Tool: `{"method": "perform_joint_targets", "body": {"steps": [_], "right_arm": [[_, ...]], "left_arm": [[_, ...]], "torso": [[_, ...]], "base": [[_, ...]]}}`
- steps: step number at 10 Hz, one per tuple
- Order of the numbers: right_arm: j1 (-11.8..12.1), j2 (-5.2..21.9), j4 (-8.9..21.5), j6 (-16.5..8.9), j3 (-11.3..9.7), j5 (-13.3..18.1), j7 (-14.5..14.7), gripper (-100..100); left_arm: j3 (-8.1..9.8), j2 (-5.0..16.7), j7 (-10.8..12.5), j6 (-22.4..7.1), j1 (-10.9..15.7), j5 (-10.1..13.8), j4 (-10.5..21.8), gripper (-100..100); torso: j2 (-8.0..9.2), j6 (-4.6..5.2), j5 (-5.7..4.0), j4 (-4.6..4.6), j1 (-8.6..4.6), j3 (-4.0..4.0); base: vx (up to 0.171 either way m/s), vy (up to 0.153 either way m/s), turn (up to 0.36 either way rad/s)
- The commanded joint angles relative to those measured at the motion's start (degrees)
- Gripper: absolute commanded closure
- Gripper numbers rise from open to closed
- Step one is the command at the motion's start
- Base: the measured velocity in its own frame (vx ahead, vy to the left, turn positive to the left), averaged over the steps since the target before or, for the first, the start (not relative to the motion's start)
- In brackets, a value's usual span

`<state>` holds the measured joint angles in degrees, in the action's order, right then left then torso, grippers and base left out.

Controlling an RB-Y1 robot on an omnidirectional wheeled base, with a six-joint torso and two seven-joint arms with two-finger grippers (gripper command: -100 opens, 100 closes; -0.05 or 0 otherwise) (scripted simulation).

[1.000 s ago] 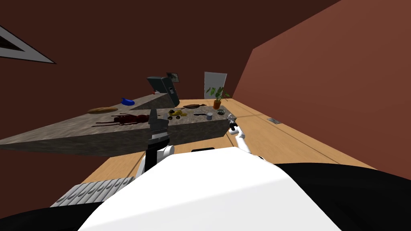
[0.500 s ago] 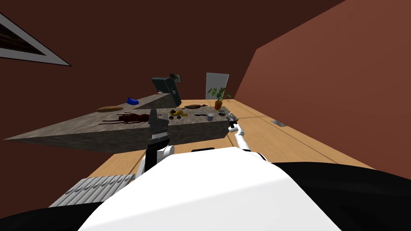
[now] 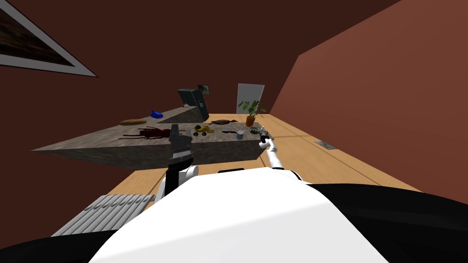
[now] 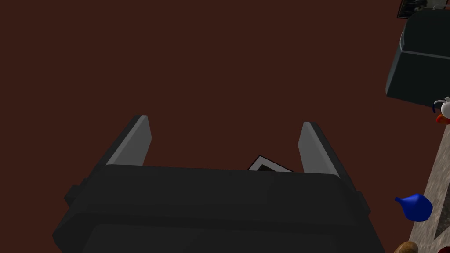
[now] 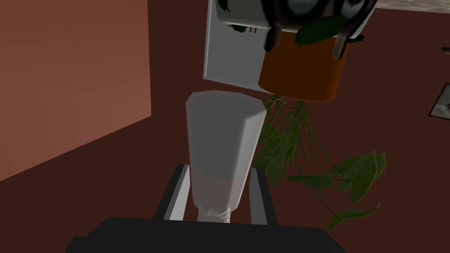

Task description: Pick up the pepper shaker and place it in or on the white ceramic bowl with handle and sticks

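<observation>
Pepper shaker (image 5: 224, 140): pale grey, translucent, faceted, clamped in the right gripper (image 5: 219, 171). Both fingers (image 5: 175, 197) press its sides low down, near the narrow clear neck. Head view puts this hand off the right end of the stone-topped counter (image 3: 137, 146), close to the corner.

Progress, judged:
- Pick looks done. Shaker is held and appears clear of the countertop, with wall and a pale door panel behind it.
- Placing not yet done. The bowl (image 5: 274, 13), drawn dark with pale patches, sits beyond the shaker's far end, with two sticks (image 5: 271, 39) poking from it. Shaker and bowl are apart, with no contact visible.
- Left to do: carry across to the bowl, settle the shaker in or on it, let go.

Orientation:
- Long axis runs along the fingers, straight out from the gripper body.
- Narrow neck end lies toward the palm. Broad flat end points away, roughly toward the orange plant pot (image 5: 303, 70) and the bowl just beside it.
- Pot and plant show inverted in the right wrist view, so I judge the hand is rolled over. How far the shaker tilts from upright I cannot tell; it is too small in the head view.

Left gripper (image 4: 224, 122): fingers spread wide with nothing between them, raised over the near edge of the counter, well apart from the work.
</observation>
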<state>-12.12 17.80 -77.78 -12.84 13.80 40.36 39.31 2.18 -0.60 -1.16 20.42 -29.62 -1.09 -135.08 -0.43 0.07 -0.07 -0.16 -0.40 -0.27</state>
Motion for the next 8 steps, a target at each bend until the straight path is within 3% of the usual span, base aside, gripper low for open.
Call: {"method": "perform_joint_targets", "body": {"steps": [1, 8], "right_arm": [[-1.10, 0.11, -0.22, -2.41, -0.20, -0.09, 0.37, 100], [-4.92, -0.47, -1.02, -10.85, -0.79, -0.24, 2.07, 100]], "left_arm": [[0.00, 0.00, 0.00, 0.00, 0.00, 0.00, 0.00, 0], [0.00, 0.00, 0.00, 0.00, 0.00, 0.00, 0.00, 0]], "torso": [[0.00, 0.00, 0.00, 0.00, 0.00, 0.00], [-0.07, -0.03, -0.04, -0.04, 0.02, -0.06]], "base": [[0.097, -0.093, 0.141], [0.103, -0.090, 0.139]]}}
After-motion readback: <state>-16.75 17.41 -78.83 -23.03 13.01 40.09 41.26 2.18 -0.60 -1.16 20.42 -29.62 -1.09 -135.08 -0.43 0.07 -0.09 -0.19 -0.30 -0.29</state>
